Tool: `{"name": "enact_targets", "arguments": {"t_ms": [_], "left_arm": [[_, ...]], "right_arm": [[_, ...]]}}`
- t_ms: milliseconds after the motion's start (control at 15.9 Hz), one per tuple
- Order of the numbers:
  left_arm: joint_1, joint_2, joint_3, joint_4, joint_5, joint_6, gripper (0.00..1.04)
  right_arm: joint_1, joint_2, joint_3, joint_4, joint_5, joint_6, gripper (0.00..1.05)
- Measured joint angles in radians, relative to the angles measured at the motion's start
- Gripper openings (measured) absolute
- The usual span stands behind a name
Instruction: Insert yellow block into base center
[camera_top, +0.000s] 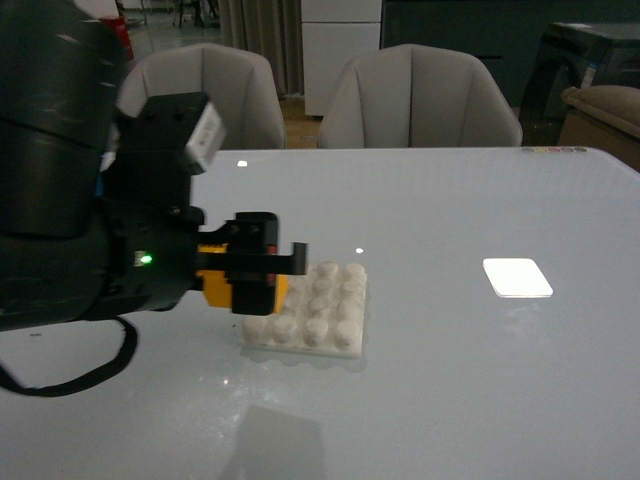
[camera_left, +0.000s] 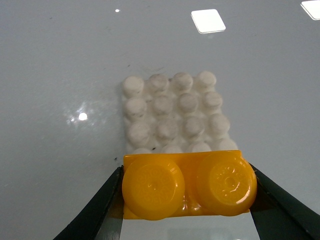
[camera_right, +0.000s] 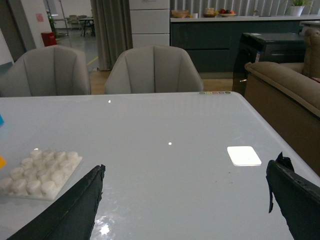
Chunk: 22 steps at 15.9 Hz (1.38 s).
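Grey glossy table (camera_top: 480, 400). I am pinching the yellow block (camera_left: 187, 187) in the left gripper (camera_top: 262, 265) at the left edge of the base (camera_left: 175, 110), unseated; centring and pressing are remaining. Right gripper (camera_right: 185, 200) is hanging spread, well apart from it.

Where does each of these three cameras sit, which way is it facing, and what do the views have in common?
Front view: on the body, facing across the table toward the chairs; the left gripper holds the yellow block by the base.
Left wrist view: looks down past its fingers at block and base.
Right wrist view: low over the table, facing the chairs; the right gripper shows, open.
Shared: all three show the base.
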Motion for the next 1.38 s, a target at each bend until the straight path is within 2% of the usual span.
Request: {"name": "enact_targets", "arguments": {"t_ms": [188,502,940,1379], "left_arm": [[-0.073,0.146,0.159,-0.033,-0.045,-0.026,0.62],[-0.100,0.315,0.303,-0.070,-0.107,-0.052,0.62],[-0.085,0.395,0.361,-0.071,-0.134,-0.051,0.61],[-0.069,0.397,0.337,-0.051,-0.121,-0.044,0.61]], "right_arm": [[0.000,0.000,0.000,0.000,0.000,0.000,0.98],[0.000,0.000,0.000,0.000,0.000,0.000,0.98],[0.000,0.000,0.000,0.000,0.000,0.000,0.98],[0.000,0.000,0.000,0.000,0.000,0.000,0.98]]}}
